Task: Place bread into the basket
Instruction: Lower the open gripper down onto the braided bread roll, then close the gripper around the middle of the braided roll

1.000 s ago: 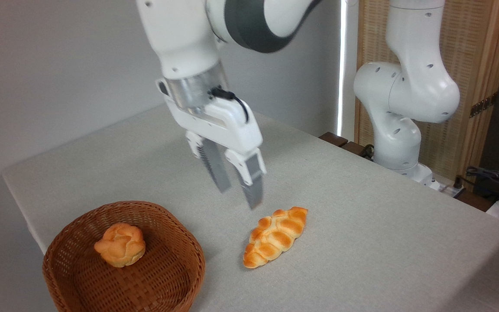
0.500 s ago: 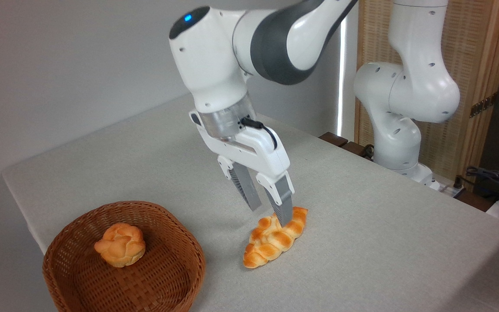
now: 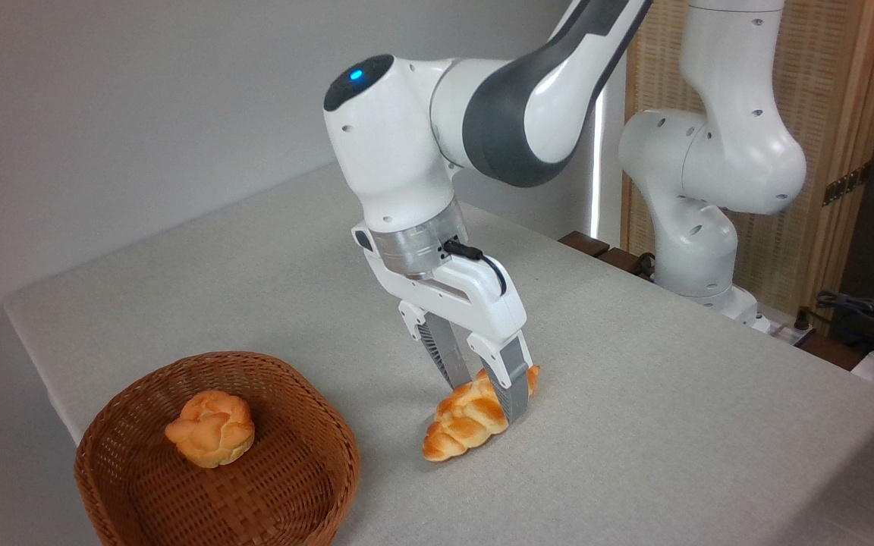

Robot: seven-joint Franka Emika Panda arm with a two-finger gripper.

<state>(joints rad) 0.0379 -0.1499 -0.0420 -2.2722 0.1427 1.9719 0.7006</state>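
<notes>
Camera view: table (image 3: 634, 394) carries all items. Basket (image 3: 111, 462) sits at front left, holding only a small round bun (image 3: 210, 427). Bread (image 3: 467, 415) lies on the table, right of the basket and apart from it. Gripper (image 3: 492, 400) is down over the loaf, fingers (image 3: 514, 387) straddling its far half, wide open; firm contact cannot be told. Grasp apparently under way; lift and transfer remain.

Looks like a robotics lab w/ a demo setup. White Franka arm (image 3: 710, 152) bolted at the far right edge of the table (image 3: 255, 273), which wears a plain grey cloth. Behind the table: bare grey wall (image 3: 103, 114). Right of the arm's base, cables and a power strip (image 3: 854, 311); behind it, a wood-framed woven screen (image 3: 831, 114).
</notes>
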